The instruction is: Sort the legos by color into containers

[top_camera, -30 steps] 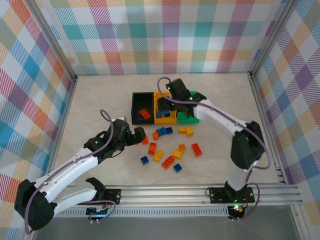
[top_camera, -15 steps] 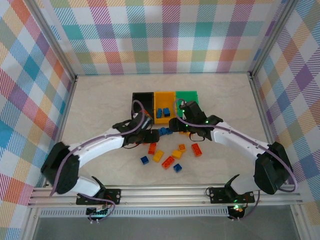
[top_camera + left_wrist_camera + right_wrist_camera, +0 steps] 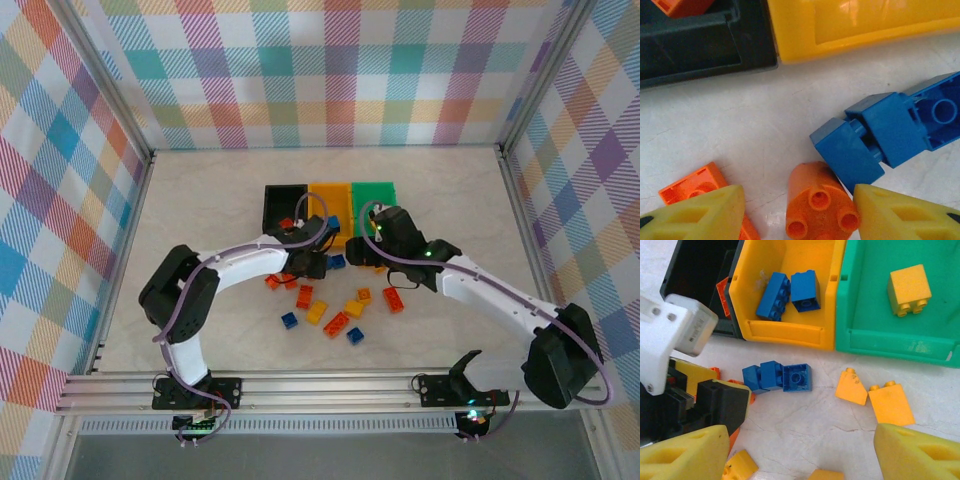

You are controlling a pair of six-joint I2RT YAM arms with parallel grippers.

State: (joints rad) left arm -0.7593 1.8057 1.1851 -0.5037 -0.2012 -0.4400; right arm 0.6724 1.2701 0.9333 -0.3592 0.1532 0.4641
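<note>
In a row at the back stand the containers: a black bin (image 3: 283, 203), a yellow-orange bin (image 3: 328, 197) and a green bin (image 3: 374, 192). Just in front of them my left gripper (image 3: 799, 200) is open around an orange lego (image 3: 817, 205). Its right fingertip (image 3: 900, 215) touches the brick and the left one stands a little apart. A blue lego cluster (image 3: 880, 135) lies right beside it. My right gripper (image 3: 802, 450) hangs open over bare table near two yellow legos (image 3: 891, 402). The yellow-orange bin (image 3: 785, 332) holds two blue legos (image 3: 772, 296); the green bin (image 3: 890, 342) holds a yellow one (image 3: 910, 289).
Several loose legos (image 3: 337, 323) in orange, yellow and blue are scattered nearer the arm bases. An orange brick (image 3: 722, 290) lies in the black bin (image 3: 695, 270). The two grippers (image 3: 312, 262) (image 3: 372, 252) work close side by side. Checked walls enclose the table.
My left arm swung in from the left to the bricks before the bins, and its jaws narrowed around the orange lego. My right arm drew back from over the bins to the table.
</note>
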